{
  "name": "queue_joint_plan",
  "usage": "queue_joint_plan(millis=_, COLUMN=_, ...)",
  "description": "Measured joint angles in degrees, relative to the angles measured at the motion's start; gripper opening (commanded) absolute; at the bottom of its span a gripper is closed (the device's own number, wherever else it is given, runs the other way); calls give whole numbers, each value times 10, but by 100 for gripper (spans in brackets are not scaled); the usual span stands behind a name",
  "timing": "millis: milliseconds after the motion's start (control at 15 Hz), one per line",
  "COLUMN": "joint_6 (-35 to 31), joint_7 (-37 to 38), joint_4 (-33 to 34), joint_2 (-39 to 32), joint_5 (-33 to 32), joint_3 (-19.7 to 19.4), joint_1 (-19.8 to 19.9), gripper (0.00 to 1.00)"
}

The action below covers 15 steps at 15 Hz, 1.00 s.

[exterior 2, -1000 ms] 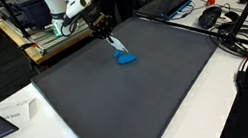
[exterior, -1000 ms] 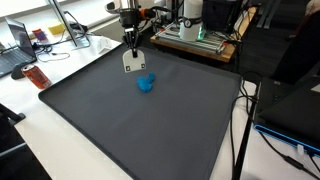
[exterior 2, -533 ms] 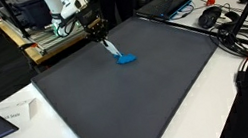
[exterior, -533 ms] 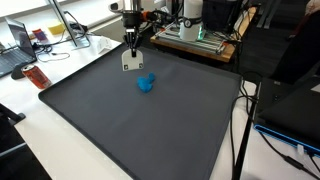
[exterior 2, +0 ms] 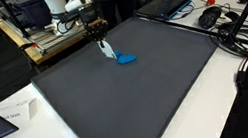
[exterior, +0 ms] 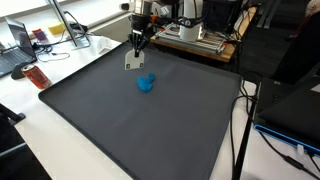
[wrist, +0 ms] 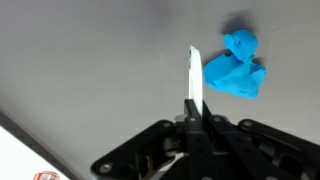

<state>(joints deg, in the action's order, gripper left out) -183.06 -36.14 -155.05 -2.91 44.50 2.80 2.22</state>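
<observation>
While hovering near the robot-side edge of the dark mat [exterior: 120, 130], pinching a thin white card [exterior: 134, 61] in the fully closed pincer [exterior: 138, 38], with its long axis hanging down at a slant, just beside a crumpled blue lump [exterior: 146, 83] lying toward mat centre.

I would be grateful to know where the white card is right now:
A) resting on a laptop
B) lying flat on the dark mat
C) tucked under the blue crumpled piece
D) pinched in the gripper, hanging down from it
D: the gripper is shut on the white card, which hangs below it, apart from the blue crumpled piece on the dark mat.
</observation>
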Motion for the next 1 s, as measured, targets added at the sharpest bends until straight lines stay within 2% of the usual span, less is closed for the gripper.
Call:
queue_joint_plan(millis=133, joint_6=-45, joint_7=27, joint_4=-22, joint_2=-12, joint_5=-27, joint_3=-10, joint_1=-16, gripper=1)
queue_joint_plan(millis=267, joint_6=-72, joint_7=20, joint_4=-28, joint_2=-33, joint_5=-22, joint_3=-33, joint_1=-42, gripper=4)
queue_joint_plan(millis=400, joint_6=-75, joint_7=13, joint_4=-27, joint_2=-45, joint_5=-18, joint_3=-48, joint_1=-62, gripper=4)
queue_joint_plan(millis=800, joint_6=-77, joint_7=6, joint_4=-27, joint_2=-48, joint_5=-19, joint_3=-54, joint_1=-72, gripper=1)
queue_joint_plan(millis=1000, joint_6=-94, joint_7=-6, joint_4=-27, joint_2=-60, joint_5=-13, joint_3=-82, joint_1=-113, gripper=1)
